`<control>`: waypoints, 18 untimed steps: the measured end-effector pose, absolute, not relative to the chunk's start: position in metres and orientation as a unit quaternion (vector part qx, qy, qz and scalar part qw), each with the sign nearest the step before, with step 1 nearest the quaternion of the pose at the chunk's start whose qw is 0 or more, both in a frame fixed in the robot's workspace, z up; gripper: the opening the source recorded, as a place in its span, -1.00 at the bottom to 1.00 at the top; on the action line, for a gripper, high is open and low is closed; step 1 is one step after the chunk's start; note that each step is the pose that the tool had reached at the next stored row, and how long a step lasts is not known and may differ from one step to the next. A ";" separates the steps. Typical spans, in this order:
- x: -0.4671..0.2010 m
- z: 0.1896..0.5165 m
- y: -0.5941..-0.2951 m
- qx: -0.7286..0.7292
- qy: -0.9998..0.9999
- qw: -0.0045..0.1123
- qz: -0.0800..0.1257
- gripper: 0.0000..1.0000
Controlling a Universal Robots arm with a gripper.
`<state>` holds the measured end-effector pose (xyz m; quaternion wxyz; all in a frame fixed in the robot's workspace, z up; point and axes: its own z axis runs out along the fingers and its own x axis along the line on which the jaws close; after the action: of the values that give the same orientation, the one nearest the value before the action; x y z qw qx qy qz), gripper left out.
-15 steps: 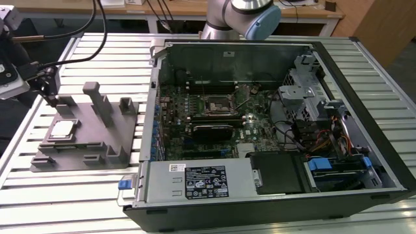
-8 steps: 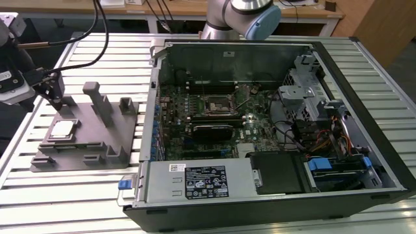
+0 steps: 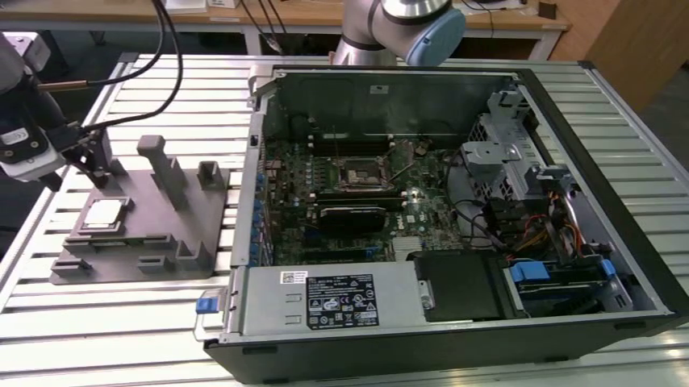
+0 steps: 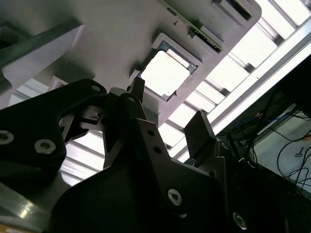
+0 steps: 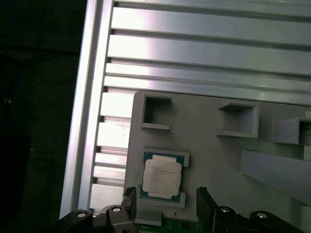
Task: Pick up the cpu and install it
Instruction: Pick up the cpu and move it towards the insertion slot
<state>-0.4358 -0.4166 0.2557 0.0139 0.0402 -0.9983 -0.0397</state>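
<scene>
Black claw hangs over the grey holder at the exterior view's left, its fingers apart, gripping nothing. Seen between the fingertips in both wrist views, the cpu lies flat in its recess in the holder, untouched. Holder rests on the slatted bench. Right of it lies the open case, its socket mid-board, well apart from the cpu.

A ribbed aluminium surface is shown, with bright light reflected off its slats. Behind it, a wood-topped desk on white legs is seen, black cables hung beneath. A brown wooden panel is set at the exterior view's right.
</scene>
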 end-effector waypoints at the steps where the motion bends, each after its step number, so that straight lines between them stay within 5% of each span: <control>1: -0.436 0.254 -0.417 0.040 -0.998 0.014 -0.040 0.21; 14: -0.436 0.236 -0.417 0.037 -0.998 0.014 -0.039 0.21; 18: -0.436 0.229 -0.417 0.036 -0.998 0.014 -0.039 0.36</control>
<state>-0.4359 -0.4166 0.2289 0.0139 0.0359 -0.9985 -0.0392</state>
